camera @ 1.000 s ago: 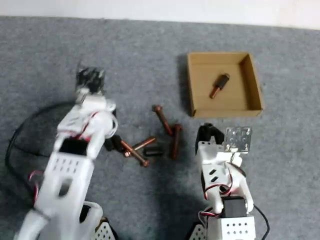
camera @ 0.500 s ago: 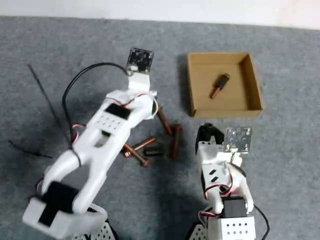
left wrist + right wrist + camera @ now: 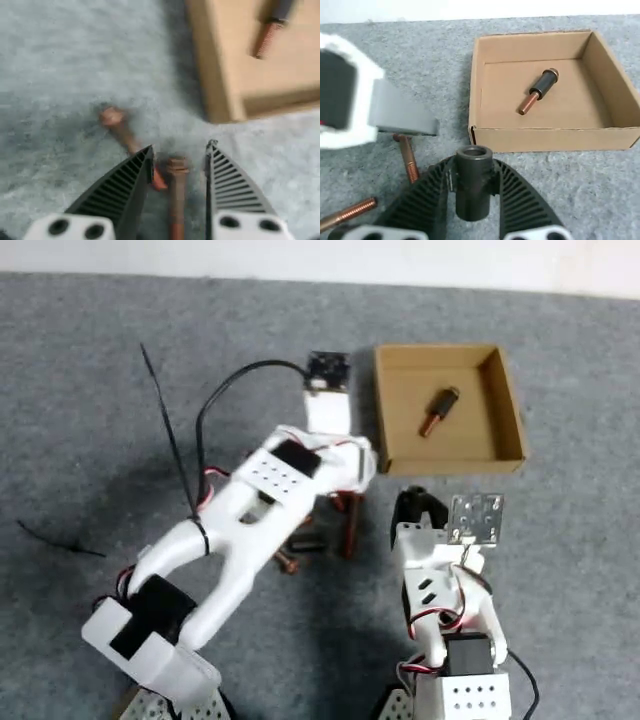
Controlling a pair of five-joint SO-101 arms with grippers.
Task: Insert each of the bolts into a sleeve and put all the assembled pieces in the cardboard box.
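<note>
**Bolt pickup stage.** Within the last 1 s the left arm (image 3: pixel 270 500) has been swung from a little left of the table's centre to a position over the loose bolts beside the cardboard box (image 3: pixel 383 410). The right arm has not been moved. A grasp on the next bolt is therefore judged to be close (1 assembled piece (image 3: pixel 438 411) already lies in the box).

In the left wrist view the left gripper (image 3: pixel 180 146) is seen with jaws apart. 1 bolt (image 3: pixel 176 195) lies between them and a 2nd bolt (image 3: pixel 119 125) just beside; in the high view this relation is covered by the arm's body.

In the right wrist view the right gripper (image 3: pixel 472 167) is seen clamped on an upright sleeve (image 3: pixel 471 192), held near the box's front wall.
</note>
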